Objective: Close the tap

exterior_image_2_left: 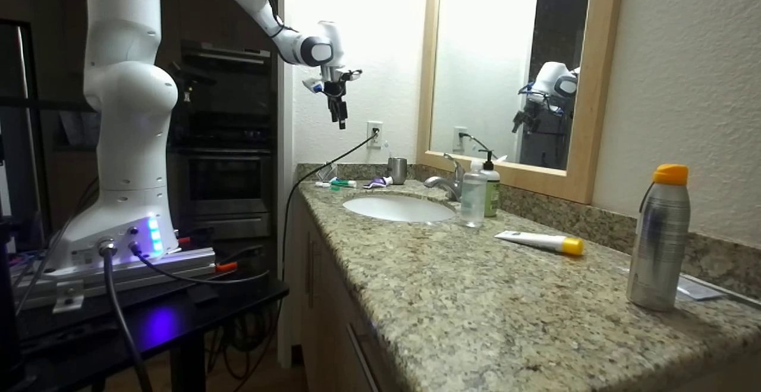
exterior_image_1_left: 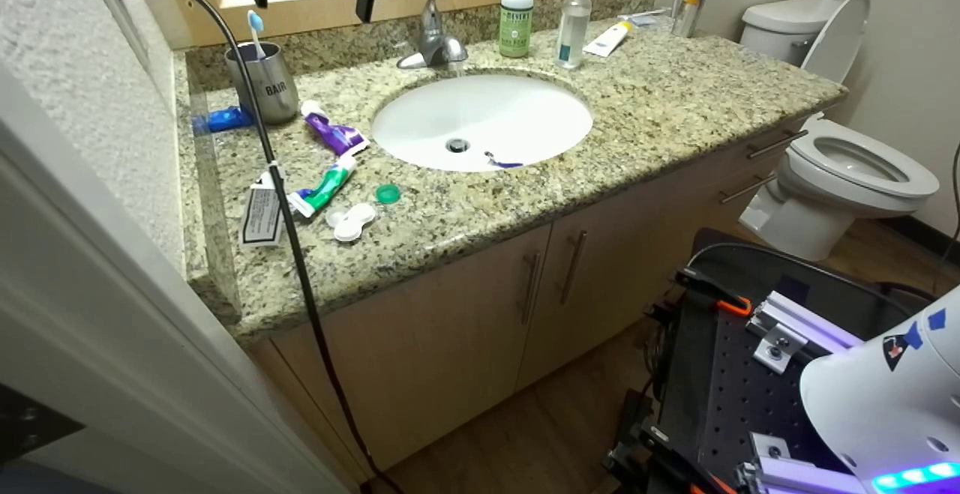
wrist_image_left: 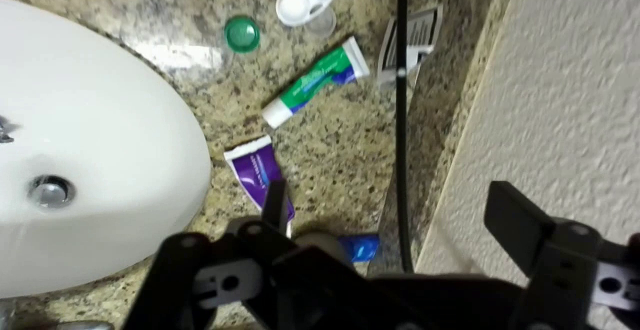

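Hanging above the surface (exterior_image_1_left: 675, 93), well apart from the tap (exterior_image_1_left: 433, 46), the claw (wrist_image_left: 387, 195) is spread wide. The tap stands at the back of the white basin (exterior_image_1_left: 551, 115), its lever (exterior_image_1_left: 432, 10) pointing up, with a thin stream of water (exterior_image_1_left: 459, 72) falling from its spout (exterior_image_1_left: 452, 50). A green soap bottle (exterior_image_1_left: 515, 25) stands near it on the surface, and a small razor (exterior_image_1_left: 505, 164) lies in the basin.
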Robot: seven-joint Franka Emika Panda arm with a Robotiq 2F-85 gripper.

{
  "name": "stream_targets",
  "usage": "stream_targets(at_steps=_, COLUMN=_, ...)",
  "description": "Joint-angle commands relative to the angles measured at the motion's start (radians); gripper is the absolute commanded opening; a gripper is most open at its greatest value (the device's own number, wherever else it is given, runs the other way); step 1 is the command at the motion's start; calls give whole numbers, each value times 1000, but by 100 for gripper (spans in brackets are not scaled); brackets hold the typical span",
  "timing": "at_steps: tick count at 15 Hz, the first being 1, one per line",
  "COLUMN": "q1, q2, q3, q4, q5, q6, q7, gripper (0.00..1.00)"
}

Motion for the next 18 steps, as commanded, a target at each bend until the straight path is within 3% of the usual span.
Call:
stream_targets(at_steps=1, q1=-52, q2=110, q3=-41, q4=172, q5=76, q6=19, q7=41, gripper=100)
stream_targets(at_steps=4, q1=-84, q2=127, q3=-73, q4=247, q5=122, q6=30, q7=112, gripper=100)
stream_targets(at_steps=7, q1=-82, q2=51, q3=-72, q4=194, q5=193, q6=93, q7=198, gripper=100)
stream_targets(at_steps=8, q1=-89, q2=96, q3=-80, q4=238, q5=147, q6=47, q7=153, gripper=100)
stream_targets(at_steps=11, q1=-84, q2=70, q3=-75, q4=233, q5=169, q6=60, q7=194, gripper=100)
stream_targets(at_steps=14, q1=-76, q2=183, q3=-88, q4=314, q5=146, q6=221, q7=339, gripper=100)
stream_targets(at_steps=18, q1=-97, q2=360, q3=-140, q4=526, q5=140, q6=291, q7=513, gripper=100)
